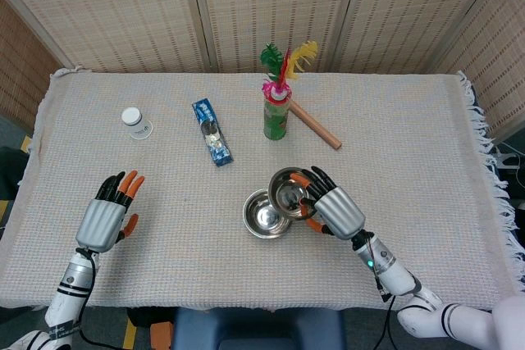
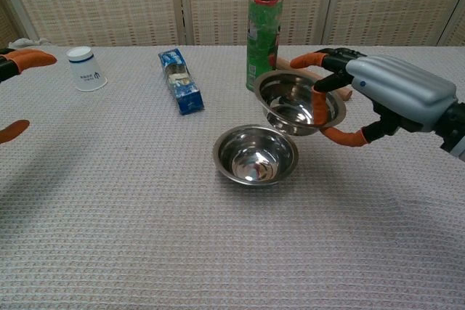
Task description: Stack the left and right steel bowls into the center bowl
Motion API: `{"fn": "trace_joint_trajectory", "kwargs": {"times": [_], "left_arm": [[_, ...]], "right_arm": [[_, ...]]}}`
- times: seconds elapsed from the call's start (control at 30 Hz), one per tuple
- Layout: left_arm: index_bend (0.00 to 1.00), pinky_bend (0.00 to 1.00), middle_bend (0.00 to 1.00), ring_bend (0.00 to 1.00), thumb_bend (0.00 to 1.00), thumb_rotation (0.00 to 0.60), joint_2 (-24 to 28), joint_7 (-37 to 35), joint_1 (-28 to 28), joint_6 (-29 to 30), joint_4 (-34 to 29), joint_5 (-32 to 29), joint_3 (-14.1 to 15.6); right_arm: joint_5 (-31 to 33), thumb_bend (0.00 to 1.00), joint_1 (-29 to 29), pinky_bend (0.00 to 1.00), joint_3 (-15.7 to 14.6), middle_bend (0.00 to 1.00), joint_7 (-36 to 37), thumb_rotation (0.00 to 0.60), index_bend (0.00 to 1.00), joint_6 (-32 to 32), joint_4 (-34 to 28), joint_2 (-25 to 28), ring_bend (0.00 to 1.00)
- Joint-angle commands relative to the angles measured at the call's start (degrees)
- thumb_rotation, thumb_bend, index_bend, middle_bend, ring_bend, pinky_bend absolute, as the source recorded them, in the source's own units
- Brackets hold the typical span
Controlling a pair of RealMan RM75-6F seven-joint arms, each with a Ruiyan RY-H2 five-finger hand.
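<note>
while the right hand (image 1: 332,209) grips a steel bowl (image 1: 289,193) by its rim, tilted and lifted at centre frame, the bowl overlaps the right edge of the center bowl (image 1: 262,214) on the cloth. at lower left the left hand (image 1: 105,217) holds nothing, fingers spread above the table (image 1: 426,137).

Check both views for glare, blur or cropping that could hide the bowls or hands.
Head view: sharp and evenly lit, both hands whole. Chest view: the center bowl and the held bowl show bright reflections inside, yet their rims read clearly; the right hand is crisp; the left hand is cut off at the frame edge, only fingertips visible.
</note>
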Motion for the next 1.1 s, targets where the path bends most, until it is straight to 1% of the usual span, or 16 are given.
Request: {"fn": "trace_joint_trajectory", "kwargs": {"times": [0.03,0.23,0.33,0.37,0.43,0.47,0.5,0.53,0.57,0.6,0.7,0.8,0.87,0.9,1.0,1.1], "left_arm": [[0.00,0.10,0.00,0.00,0.42,0.600,0.52,-0.14,0.46,0.62,-0.47,0.17,-0.05],[0.00,0.10,0.00,0.00,0.42,0.600,1.60,-0.08,1.42,1.59,-1.69,0.24,-0.21],[0.00,0.10,0.00,0.00,0.42,0.600,2.01,0.08,1.74,1.53,-2.02,0.28,-0.07],[0.00,0.10,0.00,0.00,0.42,0.600,2.16,0.14,1.81,1.45,-2.10,0.25,-0.03],[0.00,0.10,0.00,0.00,0.42,0.600,2.42,0.21,1.99,1.43,-2.35,0.03,-0.17],[0.00,0.10,0.00,0.00,0.42,0.600,2.53,0.15,2.05,1.40,-2.50,-0.07,-0.26],[0.00,0.10,0.00,0.00,0.42,0.600,2.64,0.07,2.08,1.34,-2.66,-0.15,-0.34],[0.00,0.10,0.00,0.00,0.42,0.600,2.76,0.01,2.10,1.25,-2.83,-0.23,-0.43],[0.00,0.10,0.00,0.00,0.42,0.600,2.80,0.01,2.09,1.16,-2.90,-0.25,-0.48],[0.00,0.10,0.00,0.00,0.42,0.600,2.82,0.10,2.11,1.07,-2.98,-0.24,-0.46],[0.00,0.10,0.00,0.00,0.42,0.600,2.88,0.27,2.14,0.56,-3.32,-0.17,-0.23],[0.00,0.10,0.00,0.00,0.42,0.600,3.00,0.28,2.23,0.41,-3.62,-0.17,-0.11],[0.00,0.10,0.00,0.00,0.42,0.600,3.44,0.02,2.43,0.27,-4.40,-0.12,0.13],[0.00,0.10,0.00,0.00,0.42,0.600,5.56,-0.91,4.17,0.76,-6.17,-0.29,1.66],[0.00,0.08,0.00,0.00,0.42,0.600,9.79,-1.22,7.39,1.40,-9.24,-1.72,4.11],[0.00,0.05,0.00,0.00,0.42,0.600,11.39,-1.26,10.60,3.82,-9.89,-3.61,4.91]], "right_arm": [[-1.27,0.37,1.20,0.00,-1.29,0.09,-2.35,0.600,0.69,-1.90,-1.07,-0.84,0.00],[0.17,0.37,2.82,0.00,-1.01,0.09,-0.95,0.600,0.69,-5.47,2.52,-4.33,0.00],[0.94,0.37,3.75,0.00,-0.81,0.09,1.30,0.600,0.62,-7.17,4.40,-5.72,0.00],[0.86,0.36,3.95,0.00,-0.84,0.09,1.75,0.600,0.57,-7.26,4.98,-6.10,0.00],[0.82,0.36,4.08,0.00,-1.14,0.09,2.02,0.600,0.42,-7.45,5.81,-6.58,0.00],[0.93,0.34,4.05,0.00,-1.30,0.08,1.86,0.600,0.29,-7.67,5.74,-6.49,0.00],[1.27,0.30,3.92,0.00,-1.36,0.06,1.41,0.600,0.15,-7.95,5.43,-6.24,0.00],[2.11,0.26,3.64,0.00,-1.31,0.04,0.24,0.600,0.08,-8.58,4.51,-5.63,0.00],[2.70,0.19,3.44,0.00,-1.30,0.02,-0.58,0.600,0.01,-9.02,3.44,-4.95,0.00],[3.25,0.14,3.19,0.00,-1.27,0.00,-1.29,0.600,0.00,-9.27,2.23,-4.16,0.00],[4.63,0.06,1.96,0.00,-1.40,0.00,-3.78,0.600,0.00,-9.14,-1.93,-0.90,0.00],[5.16,0.06,1.32,0.00,-1.55,0.00,-4.93,0.600,0.00,-8.90,-3.80,0.57,0.00],[5.69,0.06,0.00,0.00,-1.89,0.00,-6.40,0.600,0.00,-7.72,-6.18,2.81,0.00],[8.22,0.06,-5.52,0.00,-3.00,0.00,-10.11,0.600,0.00,-2.43,-9.74,8.81,0.00],[13.04,0.05,-13.62,0.00,-4.44,0.00,-19.50,0.600,0.00,5.48,-17.84,16.93,0.00],[16.54,0.05,-21.06,0.00,-3.93,0.00,-26.69,0.600,0.00,16.14,-20.12,19.38,0.00]]}}
